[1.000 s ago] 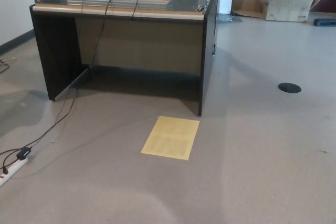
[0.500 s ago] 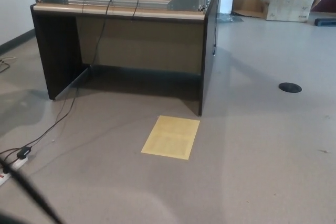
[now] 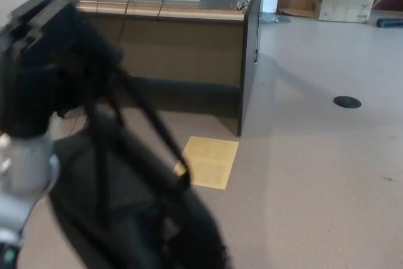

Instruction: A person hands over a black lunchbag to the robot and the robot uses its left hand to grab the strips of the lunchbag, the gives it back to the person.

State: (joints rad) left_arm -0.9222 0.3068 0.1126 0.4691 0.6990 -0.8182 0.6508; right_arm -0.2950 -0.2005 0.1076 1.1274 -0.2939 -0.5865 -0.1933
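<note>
Filling the left side of the frame, the left robot hand (image 3: 41, 67) is raised close to the camera, blurred and dark, with its fingers closed around the black straps (image 3: 126, 124) of the lunchbag (image 3: 138, 218). The straps run down and to the right from the hand to the bag, which hangs blurred in the lower left and lower middle of the frame. Behind them, the table (image 3: 189, 36) stands in the upper middle, with cables and gear on top. A yellow sheet (image 3: 211, 162) lies on the floor just before the table's near corner. At upper right sits a cardboard box (image 3: 343, 3); a dark round disc (image 3: 347, 101) lies on the floor at right.
</note>
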